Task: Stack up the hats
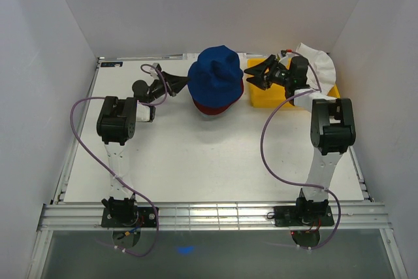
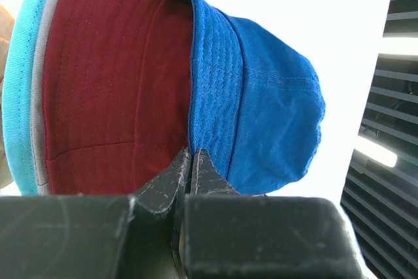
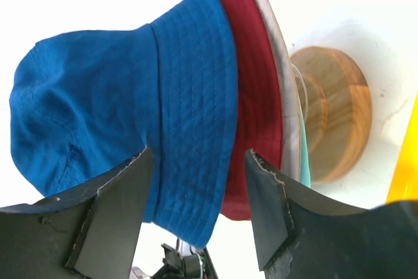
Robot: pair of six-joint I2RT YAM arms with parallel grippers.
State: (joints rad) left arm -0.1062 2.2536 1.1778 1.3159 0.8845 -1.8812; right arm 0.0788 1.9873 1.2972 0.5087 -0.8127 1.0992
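A blue hat [image 1: 215,73] tops the dark red hat [image 2: 111,83] near the table's [image 1: 196,161] far edge. The left gripper [image 2: 192,156] pinches the blue brim; the right gripper [image 3: 199,153] gapes wide, holding nothing.

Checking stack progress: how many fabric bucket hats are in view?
5. Four are stacked on the wooden stand: blue fabric hat on top, then dark red hat, grey hat, teal hat. The white fabric hat lies in the yellow plastic tray. Others may hide underneath.

From where I stand, no writing can be read anywhere. A dark strip [image 1: 111,64] at the table's [image 1: 196,161] far left corner looks like a label, too small to make out.
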